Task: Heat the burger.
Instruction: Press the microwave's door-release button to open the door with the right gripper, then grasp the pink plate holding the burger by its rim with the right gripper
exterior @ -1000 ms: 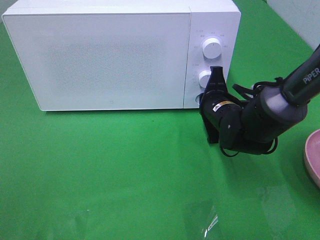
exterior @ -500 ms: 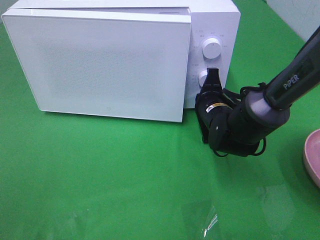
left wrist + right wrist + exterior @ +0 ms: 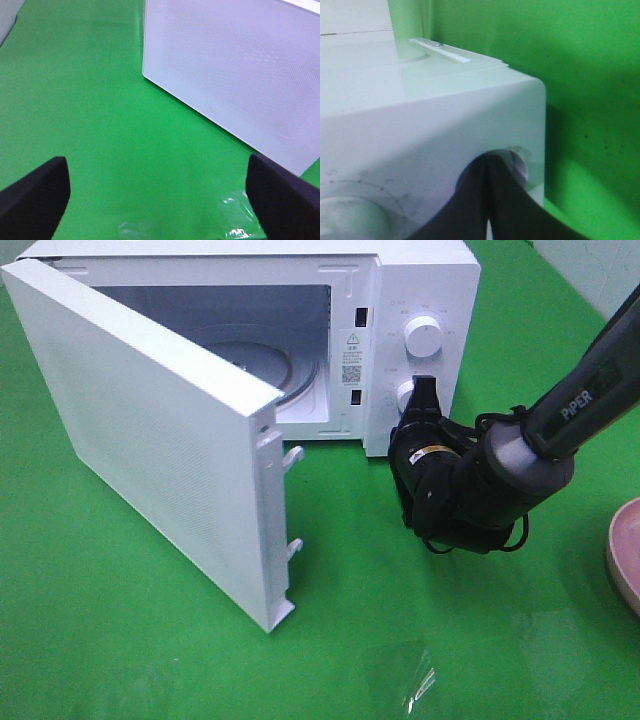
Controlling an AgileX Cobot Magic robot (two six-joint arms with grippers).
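Tapering black claw (image 3: 427,390); boxy white microwave (image 3: 440,295)

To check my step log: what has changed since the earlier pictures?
The microwave door swung open toward the front, on its left hinge, and the turntable shows. The shut right end effector shifted slightly left but stays at the lower knob. The microwave body and pink plate did not move.
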